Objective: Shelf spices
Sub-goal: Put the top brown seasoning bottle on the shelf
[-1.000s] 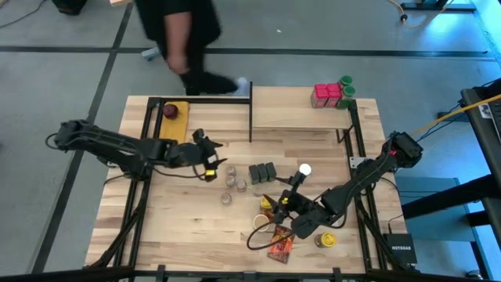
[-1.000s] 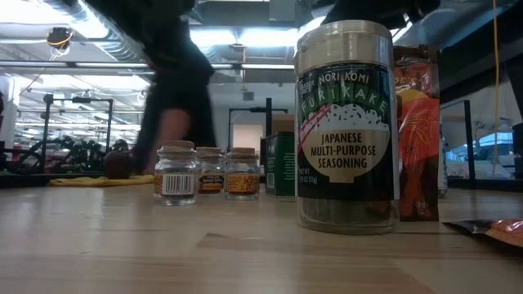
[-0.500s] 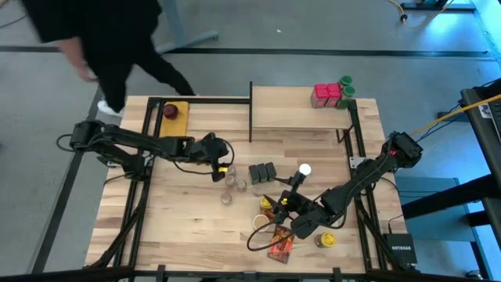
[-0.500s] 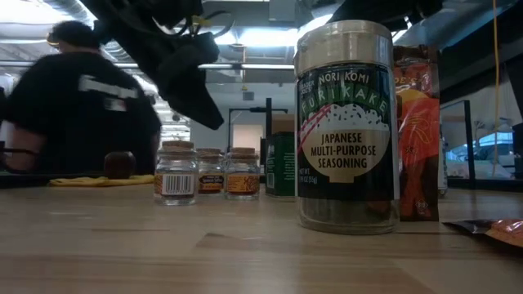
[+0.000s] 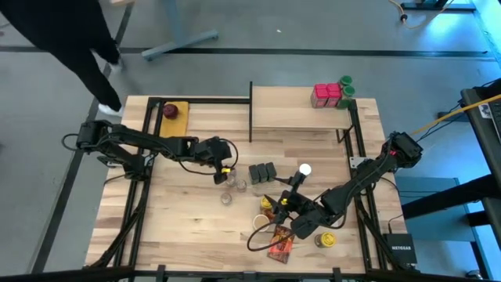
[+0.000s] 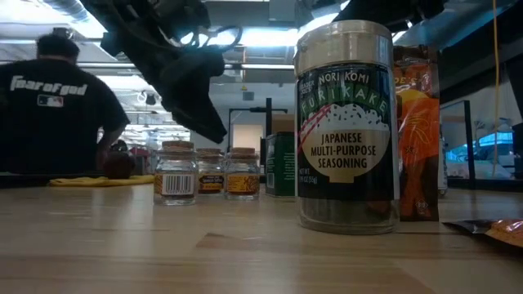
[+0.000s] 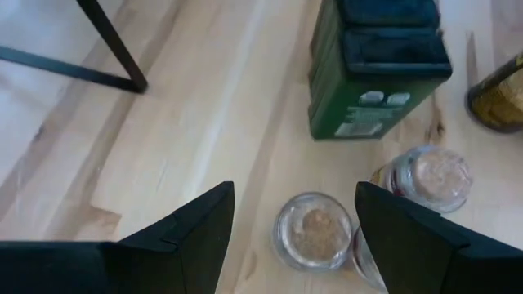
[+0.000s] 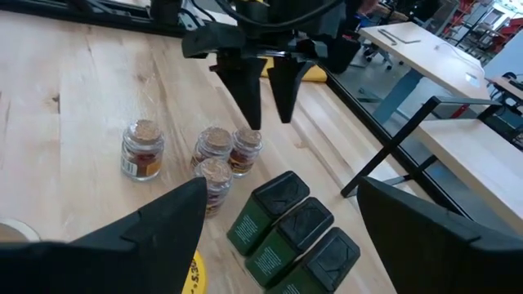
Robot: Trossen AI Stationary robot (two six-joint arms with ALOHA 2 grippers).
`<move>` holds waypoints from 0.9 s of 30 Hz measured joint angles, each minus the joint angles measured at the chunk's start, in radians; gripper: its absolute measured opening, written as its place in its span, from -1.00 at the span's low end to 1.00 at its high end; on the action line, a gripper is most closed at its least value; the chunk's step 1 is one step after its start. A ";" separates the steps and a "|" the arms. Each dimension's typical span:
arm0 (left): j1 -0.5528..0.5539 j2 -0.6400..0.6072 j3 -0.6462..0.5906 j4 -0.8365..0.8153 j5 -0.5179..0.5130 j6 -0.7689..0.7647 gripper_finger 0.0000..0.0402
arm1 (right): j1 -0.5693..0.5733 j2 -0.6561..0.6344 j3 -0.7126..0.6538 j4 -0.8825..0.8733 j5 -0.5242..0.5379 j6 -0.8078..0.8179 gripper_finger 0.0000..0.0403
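While the shelf [image 5: 301,117] at the far edge of the worktop [image 5: 172,219] carries only the red boxes [image 5: 326,95] and two green-lidded jars [image 5: 345,86], the high view shows most of the spices grouped mid-worktop: cork-topped jars [image 5: 232,182], three dark tins [image 5: 263,173], a white-lidded jar [image 5: 304,170] and an orange packet [image 5: 279,244]. Over the last second the left claw [image 5: 222,170] has come down and is now just above the jar cluster. The right claw [image 5: 283,205] hangs near the packet and the white-lidded jar, where it was a second ago.

In the low view the left claw [image 6: 196,98] has come down above the small jars [image 6: 178,171]; behind it a person [image 6: 57,106] in a dark shirt now stands with their back turned. The furikake jar [image 6: 347,122] fills the foreground.

In the left wrist view the claw's fingers [image 7: 192,237] are spread wide and hold nothing, with a cork-topped jar [image 7: 315,231] between them and lower down; a green tin [image 7: 380,69] lies beyond.

The right wrist view shows its own claw [image 8: 278,237] wide open and empty, facing the left claw [image 8: 263,94] poised over the jars [image 8: 216,159].

I judge the reach is done; further descent and closing on one jar come next.
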 joint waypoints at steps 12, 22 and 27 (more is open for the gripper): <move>-0.003 0.055 0.000 -0.007 0.068 0.004 0.24 | 0.000 0.000 0.000 0.000 0.000 0.000 0.61; 0.022 0.121 0.000 -0.009 0.068 0.034 0.24 | 0.000 0.000 0.000 -0.001 0.000 0.000 0.61; 0.039 0.119 0.000 -0.009 0.067 0.036 0.24 | 0.000 0.000 0.000 -0.004 0.000 0.000 0.61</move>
